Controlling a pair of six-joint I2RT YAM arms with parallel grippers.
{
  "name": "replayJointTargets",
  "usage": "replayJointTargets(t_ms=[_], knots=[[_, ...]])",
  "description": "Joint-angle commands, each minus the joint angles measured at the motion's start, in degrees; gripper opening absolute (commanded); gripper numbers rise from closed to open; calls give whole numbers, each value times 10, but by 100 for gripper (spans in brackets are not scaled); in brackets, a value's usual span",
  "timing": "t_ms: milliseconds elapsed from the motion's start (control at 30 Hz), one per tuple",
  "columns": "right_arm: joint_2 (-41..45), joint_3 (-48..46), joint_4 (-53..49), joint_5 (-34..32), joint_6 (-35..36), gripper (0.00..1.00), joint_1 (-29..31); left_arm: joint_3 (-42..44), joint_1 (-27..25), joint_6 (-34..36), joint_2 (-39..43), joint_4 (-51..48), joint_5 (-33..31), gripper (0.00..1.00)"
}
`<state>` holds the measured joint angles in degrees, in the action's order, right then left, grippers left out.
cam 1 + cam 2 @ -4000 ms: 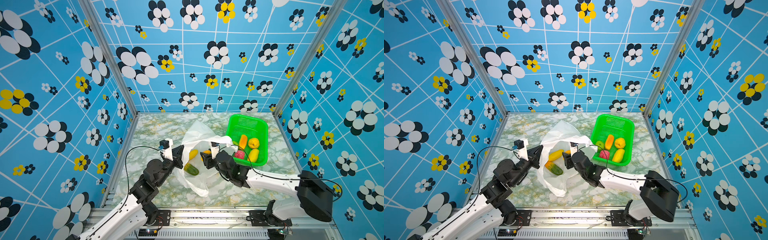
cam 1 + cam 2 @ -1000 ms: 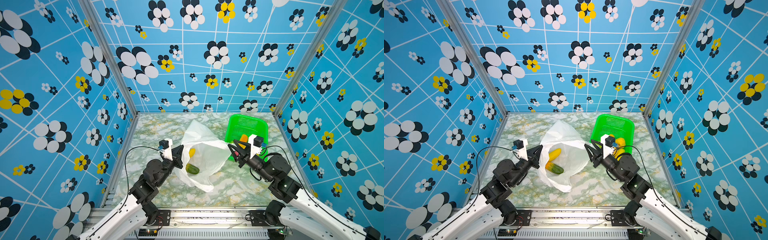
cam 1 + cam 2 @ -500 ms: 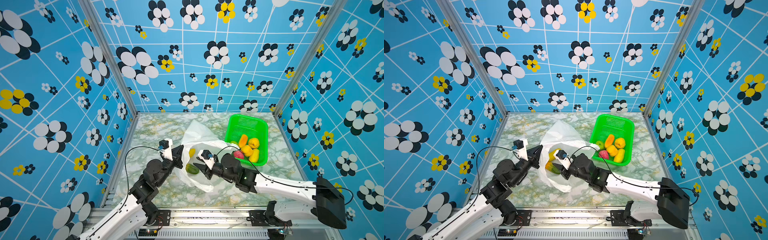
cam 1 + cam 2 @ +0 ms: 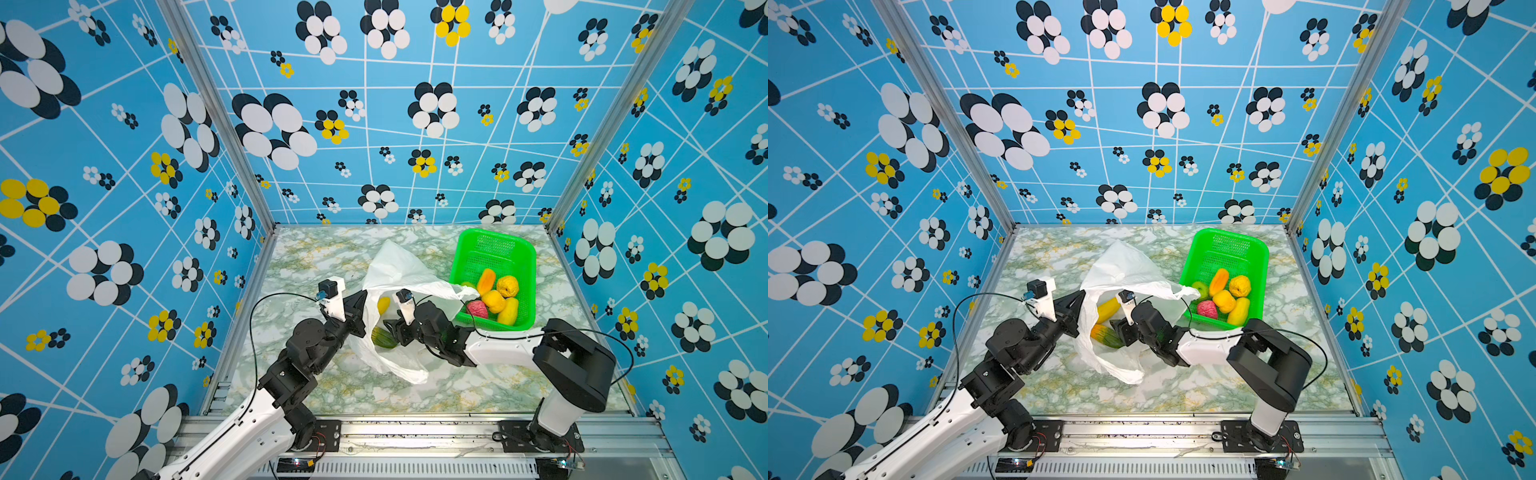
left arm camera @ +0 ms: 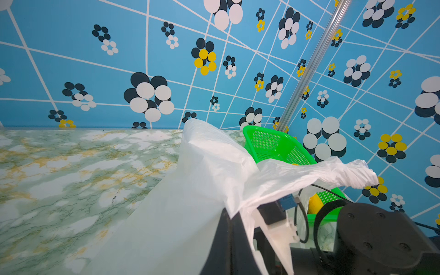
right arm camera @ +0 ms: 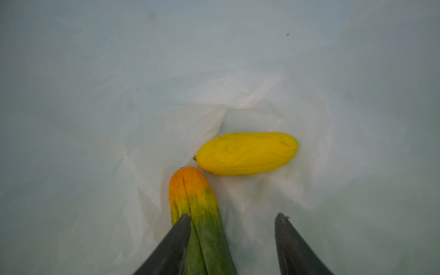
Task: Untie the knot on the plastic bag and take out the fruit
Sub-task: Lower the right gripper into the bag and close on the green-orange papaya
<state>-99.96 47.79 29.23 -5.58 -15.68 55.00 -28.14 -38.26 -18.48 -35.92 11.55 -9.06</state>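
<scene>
On the marbled counter (image 4: 316, 257), walled in blue on three sides, bare room lies along the left edge, the far edge and the front strip. The plastic bag (image 4: 395, 266) sits in the middle with its mouth open (the thin film stands up in a peak). One loose handle (image 5: 357, 173) reaches over the near left corner of the green basket (image 4: 494, 245), which stands in the far right corner, close to the wall. The left jaws are pressed together on the bag's left rim. The right jaws are inside the bag, spread wide. One tip is over the orange-green fruit (image 6: 195, 204), just beside the yellow fruit (image 6: 246, 153). Other fruits (image 4: 494, 301) lie in the basket.
</scene>
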Motion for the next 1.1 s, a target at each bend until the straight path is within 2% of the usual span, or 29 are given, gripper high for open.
replayJointTargets(t_ms=[0,200,367,500,600,733,1067], knots=[[-30,22,-9,8,-45,67,1,-6,3,-4,7,-4,-8,0],[-58,45,-38,41,-74,78,1,-6,3,-4,6,-4,-8,0],[-44,42,-51,100,-108,77,2,-5,3,-3,10,-6,-11,0],[-8,28,-72,109,-115,76,10,-4,3,-2,10,-5,-12,0],[-3,55,-148,103,-87,74,22,-5,4,-2,8,-5,-10,0],[-20,100,-257,54,-48,73,54,-5,4,-1,12,-7,-10,0],[-65,163,-366,-8,-44,68,64,-5,3,-2,10,-6,-10,0]])
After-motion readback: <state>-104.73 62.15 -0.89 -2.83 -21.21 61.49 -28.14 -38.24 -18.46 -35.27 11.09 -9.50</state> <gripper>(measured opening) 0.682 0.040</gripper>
